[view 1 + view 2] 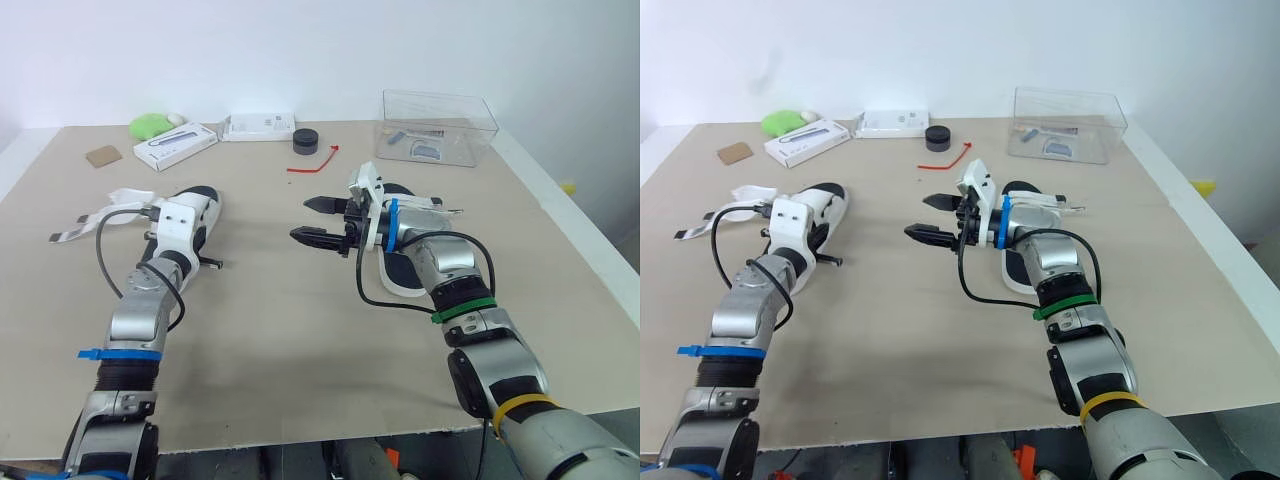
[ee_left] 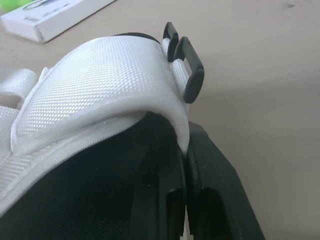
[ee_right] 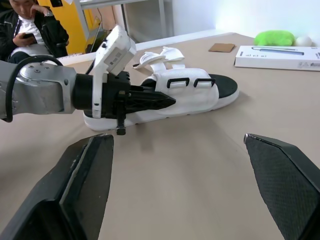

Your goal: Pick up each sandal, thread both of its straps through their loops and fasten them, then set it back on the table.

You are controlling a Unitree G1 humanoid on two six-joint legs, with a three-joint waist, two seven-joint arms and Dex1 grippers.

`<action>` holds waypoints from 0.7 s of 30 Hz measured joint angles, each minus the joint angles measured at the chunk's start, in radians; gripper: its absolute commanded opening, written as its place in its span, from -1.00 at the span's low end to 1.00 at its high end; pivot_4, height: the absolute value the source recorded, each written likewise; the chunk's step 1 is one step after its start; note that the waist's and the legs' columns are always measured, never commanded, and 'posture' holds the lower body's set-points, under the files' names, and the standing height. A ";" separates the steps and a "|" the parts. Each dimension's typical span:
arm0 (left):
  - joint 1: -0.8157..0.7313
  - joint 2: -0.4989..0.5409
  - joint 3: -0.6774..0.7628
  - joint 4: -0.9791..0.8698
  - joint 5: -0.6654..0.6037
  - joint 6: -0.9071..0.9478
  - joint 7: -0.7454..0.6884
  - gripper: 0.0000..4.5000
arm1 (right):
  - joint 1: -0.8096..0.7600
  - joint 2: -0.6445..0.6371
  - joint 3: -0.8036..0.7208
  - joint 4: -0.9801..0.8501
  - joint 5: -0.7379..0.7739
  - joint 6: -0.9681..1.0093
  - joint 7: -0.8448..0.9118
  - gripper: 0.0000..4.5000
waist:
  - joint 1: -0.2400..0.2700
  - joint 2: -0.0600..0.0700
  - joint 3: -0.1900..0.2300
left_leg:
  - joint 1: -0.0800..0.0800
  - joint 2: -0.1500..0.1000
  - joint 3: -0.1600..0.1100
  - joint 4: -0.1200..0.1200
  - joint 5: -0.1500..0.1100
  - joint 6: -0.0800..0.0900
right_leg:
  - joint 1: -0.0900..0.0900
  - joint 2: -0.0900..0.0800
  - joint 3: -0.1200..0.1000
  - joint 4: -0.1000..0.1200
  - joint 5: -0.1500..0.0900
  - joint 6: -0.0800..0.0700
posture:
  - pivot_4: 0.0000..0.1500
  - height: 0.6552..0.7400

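The big tan tabletop [image 1: 300, 330] holds two sandals. The left sandal [image 3: 195, 95] lies on the robot's left side, under the left pincer [image 3: 166, 101]. Its long way runs from near the robot to far, and the far end leans a little to the right. A round black end sticks out there. The right sandal [image 1: 398, 268] lies under the right arm, and its long way also runs near to far.

The left pincer is squeezed almost shut, and the edge of the left sandal's white band seems nipped between its fingers. The right pincer [image 1: 303, 220] is wide open and holds nothing. It floats over bare tabletop between the two sandals and points at the left one.

The left sandal's loose straps [image 1: 120, 200] spread out to the robot's left. Its two black loops [image 3: 190, 82] face the right pincer.

The job now looks like dragging the left sandal across the table. Keep a firm pinch and drag slowly and level. Keep the loops turned toward the right pincer, so it can bring a strap end across to them.
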 measured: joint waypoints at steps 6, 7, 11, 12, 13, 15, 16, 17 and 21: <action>0.210 0.142 -0.119 -0.246 -0.052 -0.186 -0.351 -0.98 | 0.050 -0.028 0.002 -0.103 -0.004 0.008 0.021 1.00 | 0.000 0.000 0.000 | -0.009 0.001 0.002 0.000 -0.001 -0.002 | -0.010 -0.001 0.001 0.002 0.000 0.000 | 1.00 1.00; 0.242 0.166 -0.127 -0.276 -0.055 -0.223 -0.402 -0.98 | 0.066 -0.040 0.002 -0.127 -0.004 0.016 0.021 1.00 | 0.000 0.000 0.000 | -0.010 0.001 0.003 0.000 -0.001 -0.002 | -0.011 -0.001 0.001 0.000 0.000 0.000 | 1.00 1.00; 0.318 0.248 -0.153 -0.330 -0.054 -0.352 -0.537 -0.98 | 0.116 -0.071 0.002 -0.214 0.002 0.041 0.024 1.00 | 0.000 0.000 0.000 | -0.010 0.001 0.003 0.000 -0.001 -0.001 | -0.012 0.000 0.001 0.001 0.000 0.000 | 1.00 1.00; 0.330 0.255 -0.160 -0.337 -0.054 -0.379 -0.565 -0.98 | 0.128 -0.076 0.002 -0.238 0.006 0.052 0.025 1.00 | 0.000 0.000 0.000 | -0.010 0.001 0.004 0.001 -0.001 -0.001 | -0.012 0.000 0.001 0.001 0.000 0.000 | 1.00 1.00; 0.340 0.266 -0.167 -0.343 -0.058 -0.401 -0.591 -0.98 | 0.143 -0.084 0.002 -0.265 0.012 0.063 0.026 1.00 | 0.000 0.000 0.000 | -0.010 0.001 0.003 0.001 -0.001 -0.001 | -0.012 0.000 0.001 0.001 0.000 0.000 | 1.00 1.00; 0.360 0.297 -0.193 -0.368 -0.074 -0.473 -0.683 -0.98 | 0.182 -0.117 -0.003 -0.338 0.035 0.110 0.026 1.00 | 0.000 0.001 0.000 | -0.010 0.001 0.004 0.001 -0.001 -0.001 | -0.012 0.001 0.001 0.001 -0.001 0.000 | 1.00 1.00; 0.359 0.297 -0.202 -0.367 -0.078 -0.492 -0.710 -0.98 | 0.192 -0.123 -0.003 -0.371 0.042 0.124 0.024 1.00 | 0.000 0.000 0.000 | -0.010 0.001 0.004 0.001 -0.001 -0.001 | -0.012 0.001 0.001 0.001 0.000 0.000 | 1.00 1.00; 0.359 0.298 -0.205 -0.367 -0.079 -0.499 -0.721 -0.98 | 0.196 -0.127 -0.003 -0.382 0.045 0.128 0.024 1.00 | 0.000 0.000 0.000 | -0.010 0.001 0.004 0.002 0.000 -0.001 | -0.011 0.002 0.001 0.001 -0.001 0.001 | 1.00 1.00; 0.350 0.319 -0.244 -0.365 -0.091 -0.574 -0.821 -0.98 | 0.222 -0.156 -0.003 -0.431 0.054 0.153 0.017 1.00 | 0.000 0.000 0.000 | -0.010 0.001 0.005 0.002 0.000 0.000 | -0.011 0.006 0.002 0.001 -0.001 0.002 | 1.00 1.00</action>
